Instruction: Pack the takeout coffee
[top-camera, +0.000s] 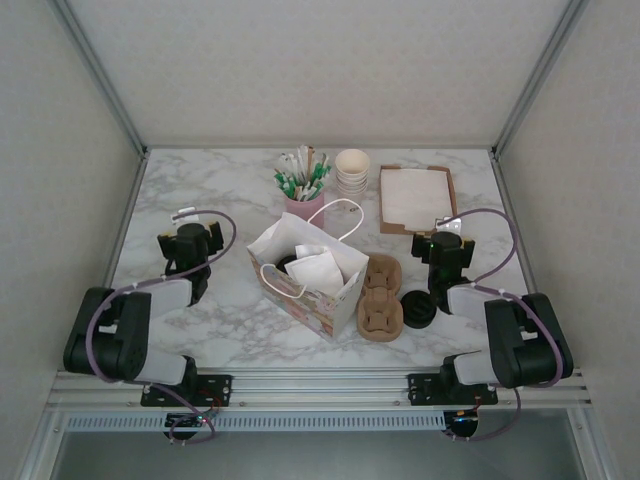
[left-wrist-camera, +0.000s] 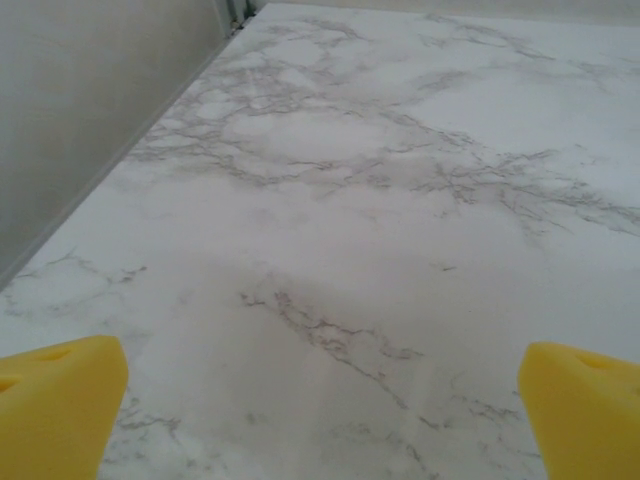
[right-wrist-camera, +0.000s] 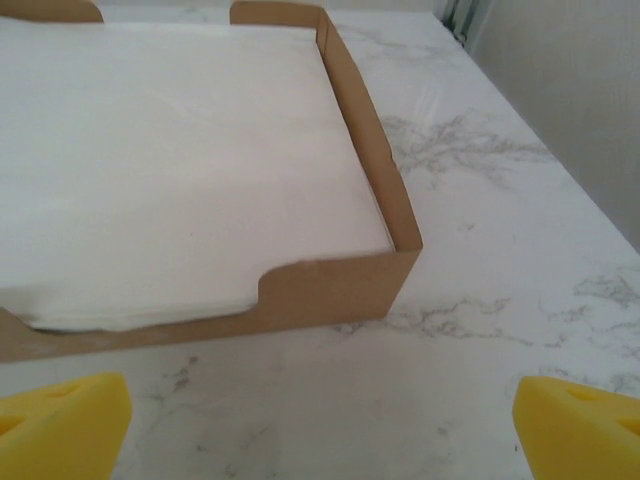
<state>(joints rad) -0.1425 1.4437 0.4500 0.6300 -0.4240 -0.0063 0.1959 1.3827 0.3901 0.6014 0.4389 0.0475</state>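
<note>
Your right pincer (right-wrist-camera: 320, 420) stands wide, holding nothing; the coffee (top-camera: 418, 310) sits on the table (top-camera: 230, 320) just behind it.

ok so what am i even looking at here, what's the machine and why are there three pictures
These are two robot arms bolted at the near edge of a marble table. The top picture looks down from above and behind them. The other two come from a camera on each wrist, and the yellow tips at the bottom corners are that arm's own fingers. The left hand is open over bare table; the right hand is open, facing a cardboard tray of napkins. Neither holds anything. In the middle stands a paper bag, beside it a brown cup carrier and a round black lid, probably topping the coffee cup. At the back: a pink cup of sticks and a stack of cream cups.
</note>
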